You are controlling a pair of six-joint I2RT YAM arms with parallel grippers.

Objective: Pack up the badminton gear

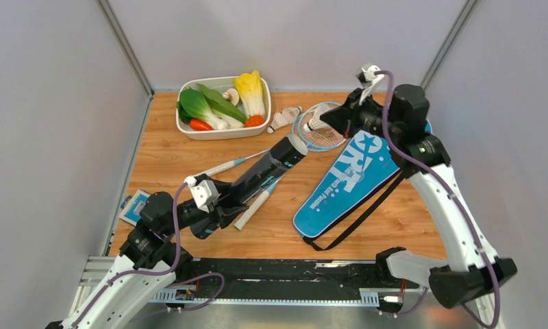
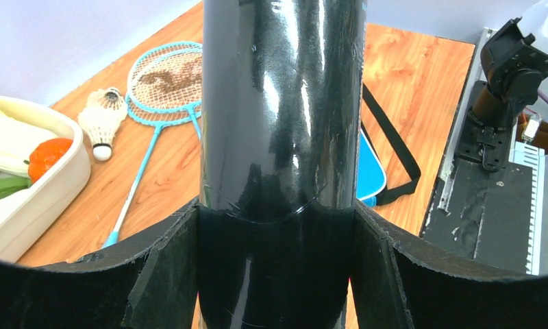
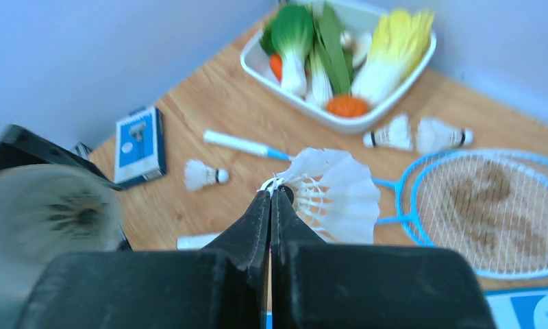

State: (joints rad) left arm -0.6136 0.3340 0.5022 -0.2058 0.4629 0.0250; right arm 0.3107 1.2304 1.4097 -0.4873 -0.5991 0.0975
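My left gripper (image 1: 213,205) (image 2: 278,274) is shut on the long black tube (image 1: 264,171) (image 2: 281,123), holding its lower end; the open end points toward the rackets. My right gripper (image 1: 328,120) (image 3: 271,193) is shut on the feathers of a white shuttlecock (image 1: 317,122) (image 3: 336,192), held above the two light-blue rackets (image 1: 319,130) (image 3: 490,212) (image 2: 168,79). The tube's open mouth (image 3: 45,219) shows blurred at the left of the right wrist view. Two shuttlecocks (image 1: 283,120) (image 3: 415,133) (image 2: 101,120) lie beside the racket heads; another (image 3: 203,175) lies on the wood. The blue cover (image 1: 353,175) (image 2: 370,171) lies flat at the right.
A white tray (image 1: 189,127) (image 3: 257,68) (image 2: 66,185) of toy vegetables stands at the back. A blue-and-white card (image 1: 134,205) (image 3: 140,144) lies at the left edge. The cover's black strap (image 1: 357,223) loops toward the front rail. Grey walls close three sides.
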